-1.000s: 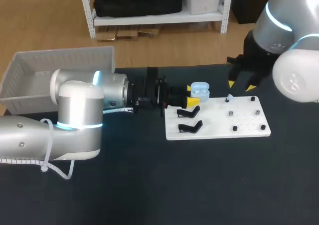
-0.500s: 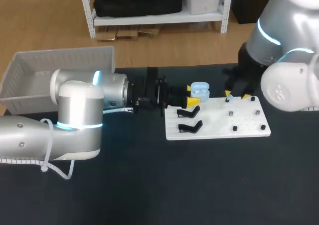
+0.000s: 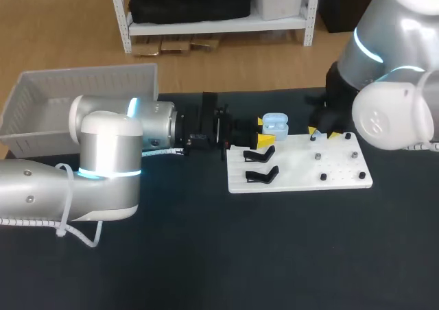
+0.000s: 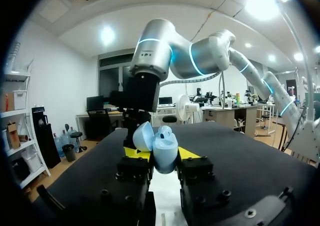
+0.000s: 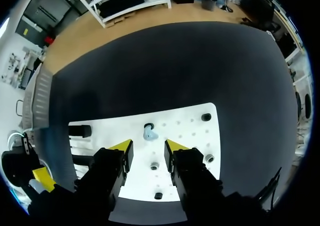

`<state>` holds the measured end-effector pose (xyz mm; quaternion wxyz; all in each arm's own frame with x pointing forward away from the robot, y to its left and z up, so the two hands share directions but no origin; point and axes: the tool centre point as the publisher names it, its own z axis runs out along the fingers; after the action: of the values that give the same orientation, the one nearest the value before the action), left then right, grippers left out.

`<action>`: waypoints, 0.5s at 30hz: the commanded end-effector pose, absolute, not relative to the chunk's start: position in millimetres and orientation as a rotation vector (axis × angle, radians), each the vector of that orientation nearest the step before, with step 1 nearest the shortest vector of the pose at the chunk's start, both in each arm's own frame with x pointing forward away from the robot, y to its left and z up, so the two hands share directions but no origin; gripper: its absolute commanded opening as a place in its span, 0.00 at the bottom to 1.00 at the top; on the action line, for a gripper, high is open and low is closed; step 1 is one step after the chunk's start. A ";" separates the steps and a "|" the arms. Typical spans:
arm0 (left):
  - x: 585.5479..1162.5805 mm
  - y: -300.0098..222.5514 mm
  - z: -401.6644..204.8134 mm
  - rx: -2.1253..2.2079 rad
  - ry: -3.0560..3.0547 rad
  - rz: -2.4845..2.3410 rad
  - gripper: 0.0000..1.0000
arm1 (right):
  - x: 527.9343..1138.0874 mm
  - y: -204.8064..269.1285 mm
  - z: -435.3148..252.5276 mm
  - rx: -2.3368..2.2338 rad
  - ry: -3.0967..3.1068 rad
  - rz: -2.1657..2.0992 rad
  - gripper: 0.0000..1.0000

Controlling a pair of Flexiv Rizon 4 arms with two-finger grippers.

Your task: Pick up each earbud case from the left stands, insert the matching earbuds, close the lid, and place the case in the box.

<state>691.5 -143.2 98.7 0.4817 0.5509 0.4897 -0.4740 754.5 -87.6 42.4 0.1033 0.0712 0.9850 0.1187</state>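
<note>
Left gripper is clamped on the case, one yellow tip on each side of the base. The arm lies level, so the case sits upright just off the far left corner of the board, lid open, probably presented that way so buds can go in from above. The case is a glossy pale-blue rounded shell of smooth plastic and likely slippery, which would explain the low grip on the body, clear of the lid. Right gripper has its fingers spread and holds nothing. It points straight down with the earbud just ahead of the tips, so it looks lined up for a top pick. The earbud is small and pale blue, standing on the flat white board among short dark pegs. Two black angled stands sit at the board's left side. The box, a grey slatted plastic basket, is well to the left on the dark matte table.
</note>
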 end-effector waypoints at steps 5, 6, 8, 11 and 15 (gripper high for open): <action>688.9 -143.1 97.9 1.335 1.193 -1.147 0.00 | 762.0 -86.0 37.9 0.235 2.910 0.352 0.38; 688.9 -143.1 97.9 1.335 1.193 -1.147 0.00 | 762.4 -86.4 37.8 0.239 2.910 0.353 0.37; 688.9 -143.1 97.9 1.335 1.193 -1.147 0.00 | 763.5 -87.0 37.5 0.247 2.910 0.354 0.36; 688.9 -143.1 97.9 1.335 1.193 -1.147 0.00 | 765.5 -87.7 36.4 0.259 2.910 0.356 0.36; 688.9 -143.1 97.9 1.335 1.193 -1.147 0.00 | 768.4 -88.7 34.2 0.277 2.907 0.356 0.34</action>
<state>691.5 -143.2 98.7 0.4817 0.5509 0.4897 -0.4740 766.0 -89.2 36.1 0.0996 0.0924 0.9832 0.1218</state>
